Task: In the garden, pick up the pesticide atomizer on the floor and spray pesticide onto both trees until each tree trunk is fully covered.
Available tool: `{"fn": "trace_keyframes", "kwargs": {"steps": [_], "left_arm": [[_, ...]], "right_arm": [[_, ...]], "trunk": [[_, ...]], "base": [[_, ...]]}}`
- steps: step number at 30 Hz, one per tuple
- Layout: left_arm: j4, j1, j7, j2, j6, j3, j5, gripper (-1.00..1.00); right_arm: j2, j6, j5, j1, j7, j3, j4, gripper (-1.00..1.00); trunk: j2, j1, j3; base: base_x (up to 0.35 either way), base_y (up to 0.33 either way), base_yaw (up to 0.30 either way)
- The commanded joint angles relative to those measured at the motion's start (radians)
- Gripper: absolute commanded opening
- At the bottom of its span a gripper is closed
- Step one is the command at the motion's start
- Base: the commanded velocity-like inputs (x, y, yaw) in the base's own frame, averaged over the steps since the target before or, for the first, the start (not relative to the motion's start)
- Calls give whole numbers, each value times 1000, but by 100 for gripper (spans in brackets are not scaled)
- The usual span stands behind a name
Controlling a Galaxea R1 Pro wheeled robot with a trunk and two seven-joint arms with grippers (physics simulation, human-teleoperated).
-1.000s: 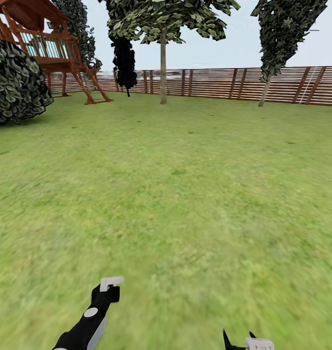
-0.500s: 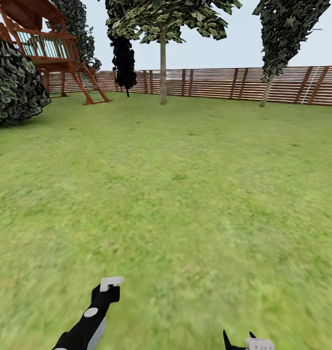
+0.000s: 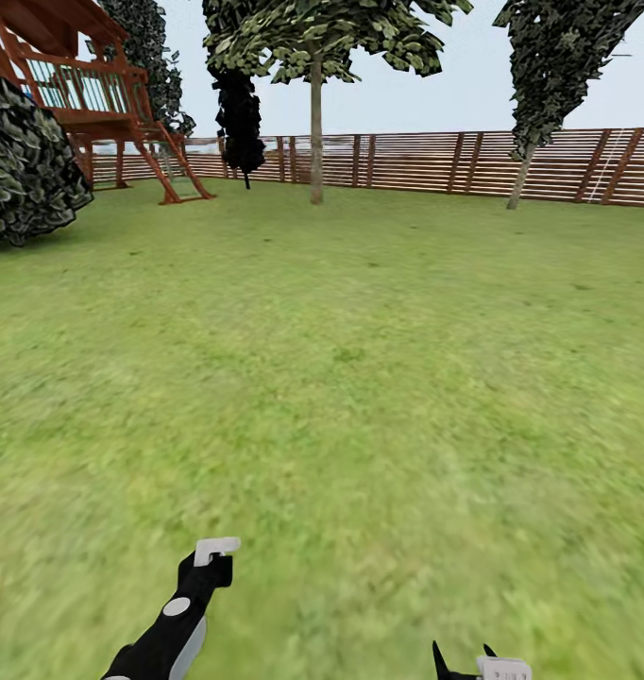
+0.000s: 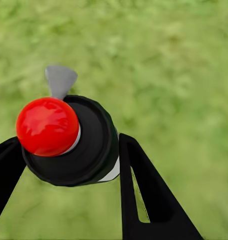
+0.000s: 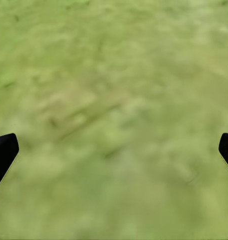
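Currently the left gripper (image 4: 68, 165) is closed on the atomizer (image 4: 68, 142), fingers (image 4: 144, 200) flanking its black body; its red cap faces the wrist camera, long axis running away toward the lawn (image 3: 360, 378). Right gripper (image 5: 114, 150) spread wide, empty, over grass.

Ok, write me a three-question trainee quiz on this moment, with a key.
1. True or false: the right gripper is shut on a spray can.
2. In the left wrist view, what sits between the fingers of the left gripper?
A. the pesticide atomizer, black with a red knob on top
B. a green ball
C. nothing but grass
3. Fill in: in the head view, the far edge of the lawn is closed off by a brown slatted wooden ___.

Key: 1 false, its fingers stand wide apart over bare grass; 2 A; 3 fence.
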Motion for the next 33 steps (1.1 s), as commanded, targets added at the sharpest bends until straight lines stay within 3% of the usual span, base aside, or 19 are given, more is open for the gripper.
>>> {"fn": "trace_keyframes", "kwargs": {"steps": [1, 33], "left_arm": [[0, 0, 0, 0, 0, 0, 0, -100], [1, 0, 0, 0, 0, 0, 0, -100]], "right_arm": [[0, 0, 0, 0, 0, 0, 0, 100], [0, 0, 0, 0, 0, 0, 0, 100]], "trunk": [[0, 0, 0], [0, 0, 0]], "base": [[340, 0, 0], [340, 0, 0]]}}
